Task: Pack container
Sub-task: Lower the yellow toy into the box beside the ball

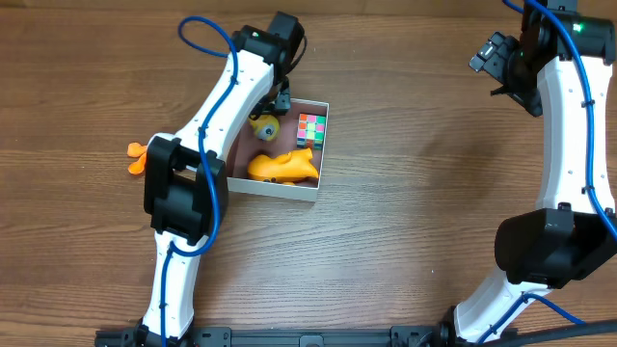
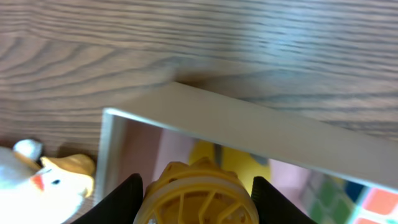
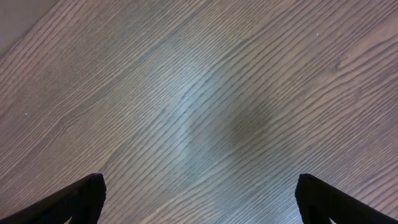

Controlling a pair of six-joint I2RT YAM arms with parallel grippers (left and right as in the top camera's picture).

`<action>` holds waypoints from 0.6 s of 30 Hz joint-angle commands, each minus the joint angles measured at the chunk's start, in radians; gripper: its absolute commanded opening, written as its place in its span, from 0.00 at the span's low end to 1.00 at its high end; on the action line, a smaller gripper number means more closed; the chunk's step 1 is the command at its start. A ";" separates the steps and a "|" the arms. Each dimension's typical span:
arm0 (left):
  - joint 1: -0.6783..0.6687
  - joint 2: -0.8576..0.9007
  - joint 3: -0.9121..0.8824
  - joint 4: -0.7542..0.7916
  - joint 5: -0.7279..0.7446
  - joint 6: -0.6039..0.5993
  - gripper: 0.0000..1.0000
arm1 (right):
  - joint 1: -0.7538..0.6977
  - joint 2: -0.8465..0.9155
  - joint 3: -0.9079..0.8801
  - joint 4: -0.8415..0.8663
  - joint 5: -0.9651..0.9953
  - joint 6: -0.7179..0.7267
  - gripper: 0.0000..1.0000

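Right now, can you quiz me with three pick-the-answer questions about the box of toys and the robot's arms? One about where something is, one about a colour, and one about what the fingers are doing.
1. Where is the colourful cube?
A) inside the container
B) on the floor
C) on top of an arm

2. What colour is the round toy between the left fingers?
A) blue
B) yellow
C) green

3. How are the right fingers?
A) shut on a toy
B) shut, empty
C) open, empty

Answers:
1 A: the overhead view shows the cube in a corner of the container.
2 B: the left wrist view shows yellow ribs gripped from both sides.
3 C: they stand wide apart with only the table between them.
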 commanded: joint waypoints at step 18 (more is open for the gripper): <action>0.038 0.018 -0.055 -0.030 -0.101 -0.050 0.09 | 0.002 -0.015 0.002 0.005 0.003 0.005 1.00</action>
